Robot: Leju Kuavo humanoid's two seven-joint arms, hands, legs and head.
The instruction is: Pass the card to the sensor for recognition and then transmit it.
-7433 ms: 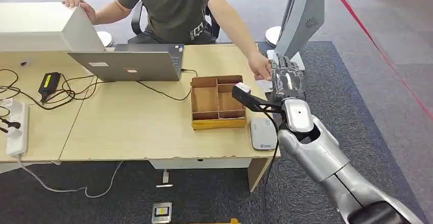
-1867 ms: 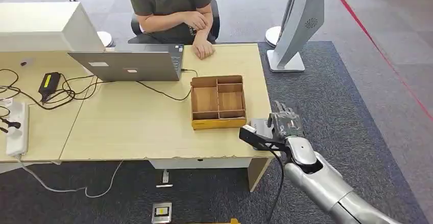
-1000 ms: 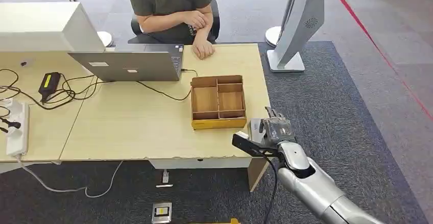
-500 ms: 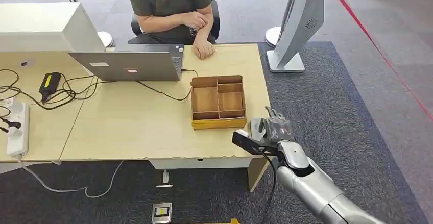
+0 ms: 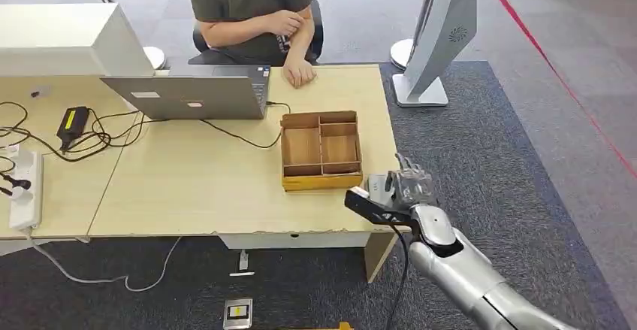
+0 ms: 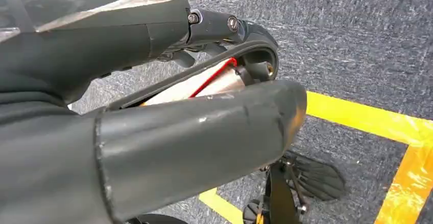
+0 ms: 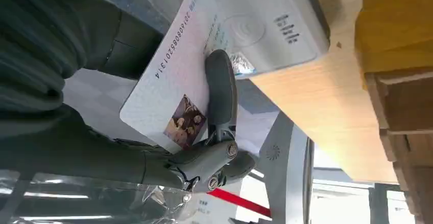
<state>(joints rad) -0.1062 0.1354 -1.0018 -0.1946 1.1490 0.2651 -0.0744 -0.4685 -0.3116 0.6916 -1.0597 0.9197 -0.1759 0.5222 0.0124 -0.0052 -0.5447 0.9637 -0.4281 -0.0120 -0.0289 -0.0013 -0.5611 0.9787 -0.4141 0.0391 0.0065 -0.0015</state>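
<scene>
One white card (image 7: 176,81) is being held by the right hand (image 5: 406,189), a dark finger (image 7: 220,89) being laid across its printed face while the rest of the hand is backing it. It is being presented close over the grey sensor (image 7: 265,22) at the table (image 5: 195,187) corner, beside the wooden tray (image 5: 321,151); contact cannot be judged. Thin, stiff, light and slick, it is probably best pinched flat near one end. The left hand (image 6: 153,132) is being kept open.
</scene>
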